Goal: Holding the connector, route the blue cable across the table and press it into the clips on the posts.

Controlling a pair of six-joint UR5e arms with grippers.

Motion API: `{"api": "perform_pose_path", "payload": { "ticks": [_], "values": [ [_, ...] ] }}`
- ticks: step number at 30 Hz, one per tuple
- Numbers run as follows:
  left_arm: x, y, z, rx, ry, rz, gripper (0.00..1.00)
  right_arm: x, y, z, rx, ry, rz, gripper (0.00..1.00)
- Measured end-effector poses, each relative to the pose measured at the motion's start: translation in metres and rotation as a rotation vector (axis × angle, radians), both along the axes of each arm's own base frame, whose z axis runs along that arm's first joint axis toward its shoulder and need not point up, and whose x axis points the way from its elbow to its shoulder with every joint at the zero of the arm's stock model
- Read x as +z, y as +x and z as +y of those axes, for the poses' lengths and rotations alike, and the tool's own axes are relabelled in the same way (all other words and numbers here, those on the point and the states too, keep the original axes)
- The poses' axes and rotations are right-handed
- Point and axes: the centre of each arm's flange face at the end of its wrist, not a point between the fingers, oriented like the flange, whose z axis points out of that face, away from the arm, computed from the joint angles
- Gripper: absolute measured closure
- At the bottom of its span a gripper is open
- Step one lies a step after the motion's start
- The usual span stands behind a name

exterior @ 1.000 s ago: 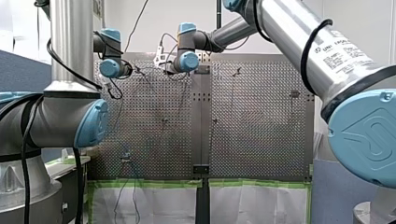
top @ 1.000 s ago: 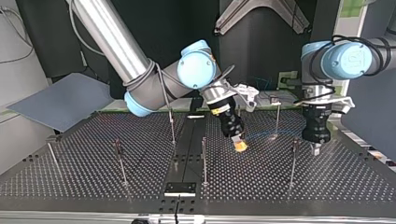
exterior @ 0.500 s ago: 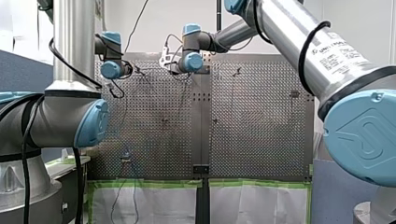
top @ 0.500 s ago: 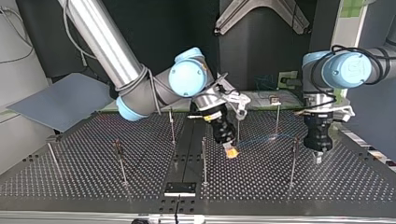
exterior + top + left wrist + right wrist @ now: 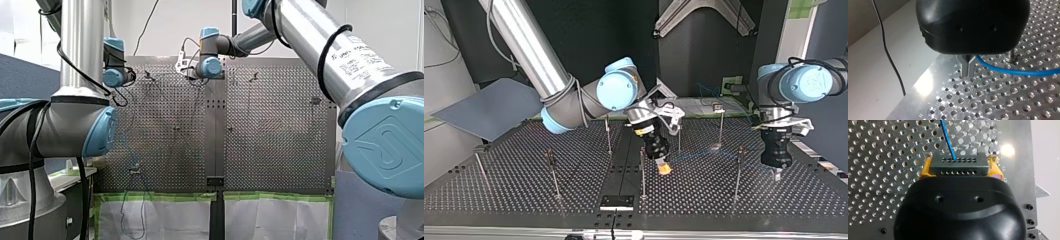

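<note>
Right gripper (image 5: pixel 961 168): clamped on the connector (image 5: pixel 959 163). Only your right wrist view shows this, with a yellow pad (image 5: pixel 925 168) on each end of the dark block and its two rows of holes.
Blue cable (image 5: pixel 947 140): it leaves the connector's face and runs straight ahead of the right gripper, over the perforated table (image 5: pixel 885 157).
Left gripper (image 5: pixel 967 68): in your left wrist view the metal fingers are pressed together under the black body, with their tips low over the table near its edge.
Cable at the left gripper: it comes out beside the fingers, just under the body, and sweeps away past a post foot (image 5: pixel 1011 57). You cannot tell whether the fingers pinch it.
Black wire (image 5: pixel 888 50): it lies on the pale surface beside the table, and only the left wrist view shows it.
Top view: only here do you see both grippers at once. The right one is tilted and low near the table's middle, just beside a middle post (image 5: pixel 642 170). The left one stands upright at the view's right, just past an outer post (image 5: pixel 738 172). The cable is a faint blue line between them.
Front view: my left arm (image 5: pixel 80 60) and my right arm (image 5: pixel 320 45) reach to the table's far end. The connector is too small to make out there, but the cable shows as a thin loop hanging over the table's near edge at the left.
</note>
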Motion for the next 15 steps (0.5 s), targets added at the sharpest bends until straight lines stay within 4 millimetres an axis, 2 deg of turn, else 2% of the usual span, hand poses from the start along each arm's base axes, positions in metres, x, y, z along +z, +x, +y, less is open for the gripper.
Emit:
{"api": "perform_pose_path", "payload": {
  "ticks": [3,4,5,6,8,9,10,11,12,14,15],
  "values": [
    [0.0002,0.0009,-0.0015,-0.019,0.0,-0.005,0.99,-0.0004,-0.0013,-0.0024,-0.001,0.0,0.001,1.0],
    [0.0004,0.001,-0.0022,-0.024,-0.001,-0.006,0.96,-0.0004,-0.0015,-0.0029,-0.002,-0.001,0.001,1.0],
    [0.0005,0.0011,-0.0028,-0.028,-0.003,-0.007,0.88,-0.0005,-0.0018,-0.0033,-0.002,-0.001,0.002,1.0],
    [0.0005,0.0011,-0.0033,-0.03,-0.004,-0.007,0.88,-0.0004,-0.0019,-0.0034,-0.002,-0.002,0.002,1.0],
    [0.0,0.0008,-0.0038,-0.029,-0.008,-0.004,0.65,-0.0006,-0.0018,-0.0034,-0.002,-0.003,0.003,1.0],
    [-0.0003,0.0005,-0.0037,-0.026,-0.01,-0.001,0.65,-0.0005,-0.0019,-0.0036,-0.002,-0.003,0.004,1.0],
    [-0.0007,0.0002,-0.0036,-0.021,-0.012,0.003,0.4,-0.0006,-0.002,-0.0037,-0.002,-0.004,0.004,1.0],
    [-0.0013,-0.0004,-0.0035,-0.014,-0.013,0.008,0.29,-0.0006,-0.0019,-0.0037,-0.001,-0.004,0.005,1.0],
    [-0.0019,-0.0009,-0.0034,-0.008,-0.012,0.014,0.29,-0.0006,-0.0018,-0.0036,0.0,-0.005,0.005,1.0],
    [-0.0034,-0.0024,-0.0029,0.011,-0.007,0.029,0.0,-0.0006,-0.0017,-0.0035,0.002,-0.006,0.006,1.0],
    [-0.0038,-0.0031,-0.0026,0.019,-0.004,0.035,0.0,-0.0005,-0.0017,-0.0035,0.002,-0.006,0.006,1.0]
  ]
}}
